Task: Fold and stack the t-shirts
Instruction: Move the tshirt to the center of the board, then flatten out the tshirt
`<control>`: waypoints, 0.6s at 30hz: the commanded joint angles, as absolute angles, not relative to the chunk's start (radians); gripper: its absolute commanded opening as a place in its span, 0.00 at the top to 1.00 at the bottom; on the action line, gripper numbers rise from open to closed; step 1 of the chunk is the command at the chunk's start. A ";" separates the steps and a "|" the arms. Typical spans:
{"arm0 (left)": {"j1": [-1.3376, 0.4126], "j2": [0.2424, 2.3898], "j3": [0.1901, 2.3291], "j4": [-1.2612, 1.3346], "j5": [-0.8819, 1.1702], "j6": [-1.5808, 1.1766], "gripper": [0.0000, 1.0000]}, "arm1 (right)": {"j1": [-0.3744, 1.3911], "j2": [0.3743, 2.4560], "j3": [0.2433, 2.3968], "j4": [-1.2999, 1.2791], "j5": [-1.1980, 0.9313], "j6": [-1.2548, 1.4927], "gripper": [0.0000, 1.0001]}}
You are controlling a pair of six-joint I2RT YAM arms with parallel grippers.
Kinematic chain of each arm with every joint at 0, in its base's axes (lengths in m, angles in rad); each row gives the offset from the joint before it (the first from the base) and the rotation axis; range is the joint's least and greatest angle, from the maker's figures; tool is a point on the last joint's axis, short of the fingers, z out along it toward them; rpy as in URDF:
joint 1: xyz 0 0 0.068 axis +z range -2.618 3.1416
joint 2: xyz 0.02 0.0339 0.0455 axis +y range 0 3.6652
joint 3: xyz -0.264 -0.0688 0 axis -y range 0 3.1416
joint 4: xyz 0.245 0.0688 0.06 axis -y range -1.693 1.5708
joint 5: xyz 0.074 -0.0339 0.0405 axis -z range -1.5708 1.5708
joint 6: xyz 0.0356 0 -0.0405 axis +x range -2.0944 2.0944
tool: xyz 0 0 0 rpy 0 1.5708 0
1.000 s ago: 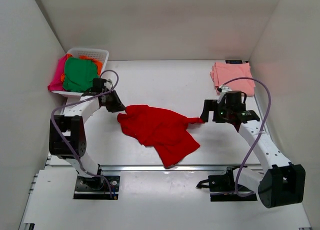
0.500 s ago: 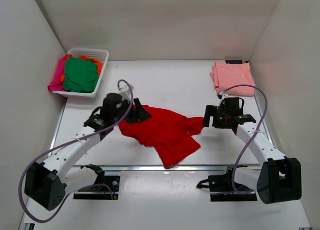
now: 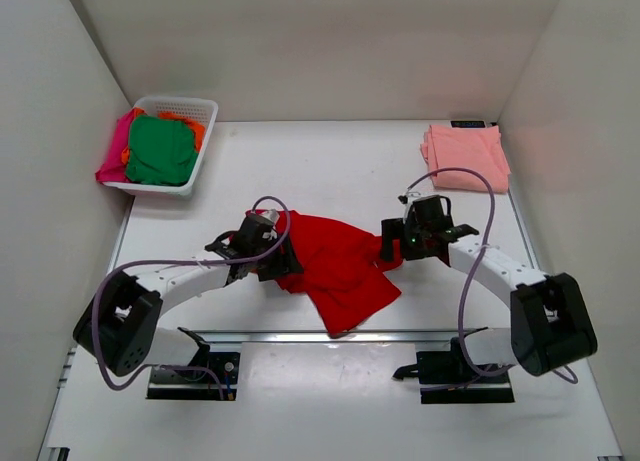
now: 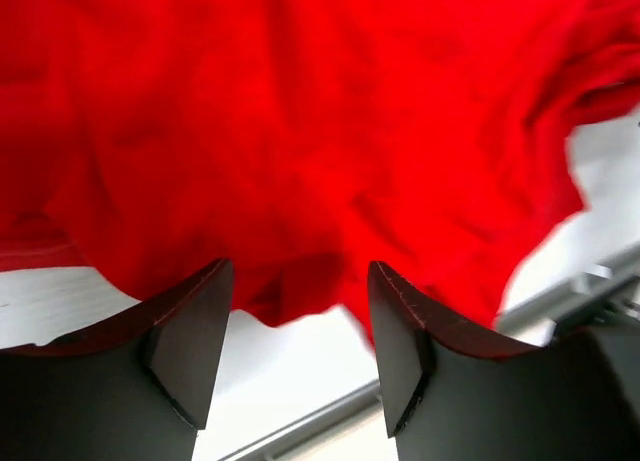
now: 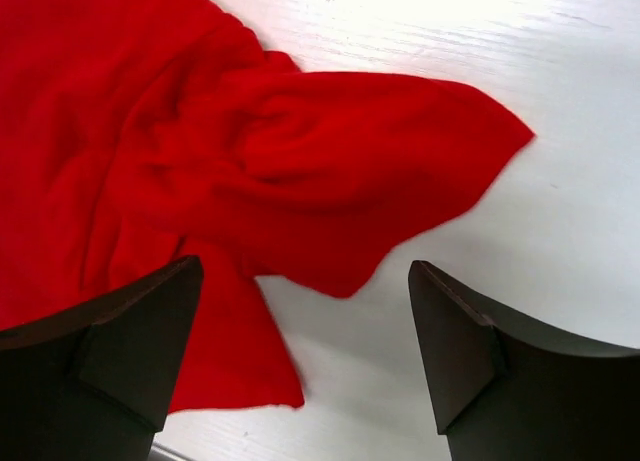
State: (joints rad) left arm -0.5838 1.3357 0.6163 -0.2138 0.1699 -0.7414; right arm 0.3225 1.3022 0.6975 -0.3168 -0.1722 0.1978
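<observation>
Two open grippers, one red t-shirt (image 3: 340, 266)
Left gripper (image 4: 300, 281) and right gripper (image 5: 305, 271) stand with jaws parted, holding nothing, over opposite edges of the crumpled red t-shirt mid-worktop (image 3: 330, 171); a folded pink t-shirt (image 3: 465, 158) lies far right.

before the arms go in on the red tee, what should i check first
1. left gripper open and empty: ok, jaws apart, nothing clamped.
2. right gripper open and empty: ok, jaws wide over the shirt's right corner.
3. red t-shirt spread flat for folding: not ok, it lies crumpled between the arms.
4. fingers touching the cloth: cannot tell from either wrist view.
5. stack spot ready: ok, the pink t-shirt lies folded at the far right corner.
6. other shirts out of the way: ok, the green t-shirt sits in the basket at far left.
</observation>
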 commanded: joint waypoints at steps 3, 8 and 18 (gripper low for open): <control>-0.589 1.379 0.597 -0.193 0.040 -0.738 0.37 | 0.338 1.416 0.745 -0.250 -0.138 0.166 0.33; -0.588 1.445 0.621 -0.203 0.002 -0.715 0.54 | 0.340 1.468 0.759 -0.239 -0.176 0.158 0.82; -0.434 1.203 0.727 -0.391 0.002 -0.638 1.00 | 0.246 1.392 0.798 -0.353 -0.135 0.137 1.00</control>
State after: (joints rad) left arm -0.5152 1.3506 0.6334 -0.2905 0.0391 -0.6979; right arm 0.3092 1.4784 0.7605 -0.3222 -0.1692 0.1528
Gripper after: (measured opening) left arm 0.024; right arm 0.019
